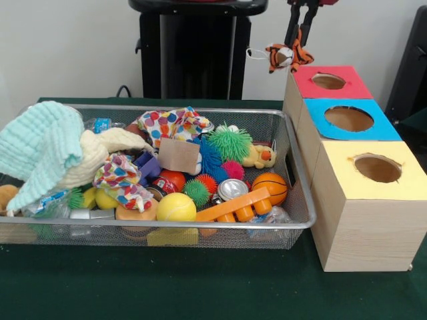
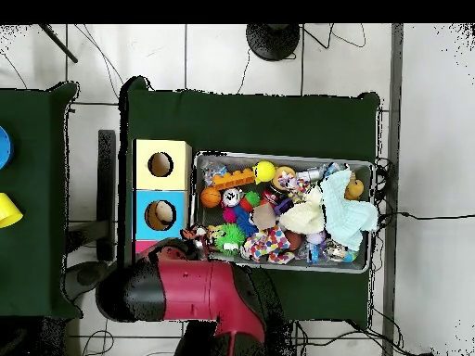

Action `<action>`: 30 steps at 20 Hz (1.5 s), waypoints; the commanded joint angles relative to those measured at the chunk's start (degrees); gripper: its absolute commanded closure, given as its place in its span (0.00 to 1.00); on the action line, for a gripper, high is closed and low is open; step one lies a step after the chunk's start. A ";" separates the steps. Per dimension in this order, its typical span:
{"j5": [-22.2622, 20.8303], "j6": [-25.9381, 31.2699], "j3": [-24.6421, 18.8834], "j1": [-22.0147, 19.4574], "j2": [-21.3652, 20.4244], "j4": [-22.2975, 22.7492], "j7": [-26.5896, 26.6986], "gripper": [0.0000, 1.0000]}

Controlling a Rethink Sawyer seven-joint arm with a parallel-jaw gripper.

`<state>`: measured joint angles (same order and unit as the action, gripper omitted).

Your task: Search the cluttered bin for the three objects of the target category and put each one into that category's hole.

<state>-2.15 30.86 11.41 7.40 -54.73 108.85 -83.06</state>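
Observation:
My gripper hangs at the top right of the front view, shut on a small orange striped tiger plush. The tiger dangles just left of the red-topped box and above its near corner, not over the hole. In the overhead view the tiger shows at the bin's corner beside the arm, which hides the gripper and most of the red box. A yellow duck plush lies in the wire bin near its right wall. A brown plush sits at the bin's other end.
A blue-topped box and a yellow-topped box stand in line with the red one. The bin also holds a mint cloth, spiky balls, a small basketball, a yellow ball, a can and an orange block.

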 commanded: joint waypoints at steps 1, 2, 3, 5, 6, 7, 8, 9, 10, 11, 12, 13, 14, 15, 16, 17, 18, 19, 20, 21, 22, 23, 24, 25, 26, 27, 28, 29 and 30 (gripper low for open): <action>3.76 3.34 -4.75 -4.96 -2.65 3.50 -6.38 1.00; 3.44 3.18 -4.78 -4.89 -2.48 3.12 -6.35 1.00; 3.12 2.92 -4.62 -4.29 -2.37 2.88 -6.96 1.00; 2.34 2.69 -3.89 -2.60 -2.15 2.44 -8.60 1.00; 1.86 2.67 -3.37 -1.59 -2.14 2.22 -9.42 1.00; 1.67 3.05 -2.84 -0.56 -2.25 2.06 -10.34 1.00; 1.52 3.58 -2.39 0.32 -2.34 1.75 -11.09 1.00; 1.38 4.11 -1.94 1.21 -2.44 1.45 -11.83 1.00; 1.19 4.62 -1.47 1.92 -2.57 1.14 -12.29 1.00; 1.10 5.07 -1.13 2.49 -2.51 0.75 -12.59 1.00; 1.10 5.27 -0.80 3.08 -2.41 0.56 -12.89 1.00; 1.12 5.39 -0.50 3.60 -2.15 0.28 -13.19 1.00; 1.12 5.43 -0.16 4.20 -2.04 0.15 -13.50 1.00; 1.16 5.32 0.16 4.74 -1.74 -0.05 -13.87 1.00; 1.27 5.24 0.50 5.20 -1.57 -0.15 -14.17 1.00; 1.37 5.25 0.78 5.69 -1.35 -0.35 -14.48 1.00; 1.50 5.21 1.01 6.16 -1.28 -0.30 -14.77 1.00; 1.70 5.10 1.19 6.53 -1.07 -0.32 -15.09 1.00; 1.85 4.62 1.30 6.88 -0.92 0.07 -15.30 1.00; 2.08 4.16 1.28 7.03 -0.58 0.19 -15.41 1.00; 2.33 3.80 1.22 7.08 -0.37 0.30 -15.41 1.00; 2.53 3.57 1.12 7.07 -0.16 0.37 -15.38 1.00; 2.83 3.46 1.06 7.04 -0.02 0.46 -15.35 1.00; 3.06 3.46 0.96 7.02 0.18 0.50 -15.29 1.00; 3.29 3.46 0.86 7.00 0.37 0.54 -15.23 1.00; 3.39 3.13 0.83 7.01 0.77 0.54 -15.27 1.00; 3.29 2.66 0.97 7.21 1.33 0.34 -15.41 1.00; 3.26 2.06 1.04 7.30 1.84 0.26 -15.53 1.00; 3.23 1.46 1.11 7.39 2.35 0.19 -15.66 1.00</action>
<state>-0.54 30.86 12.26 14.96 -55.84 108.81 -83.13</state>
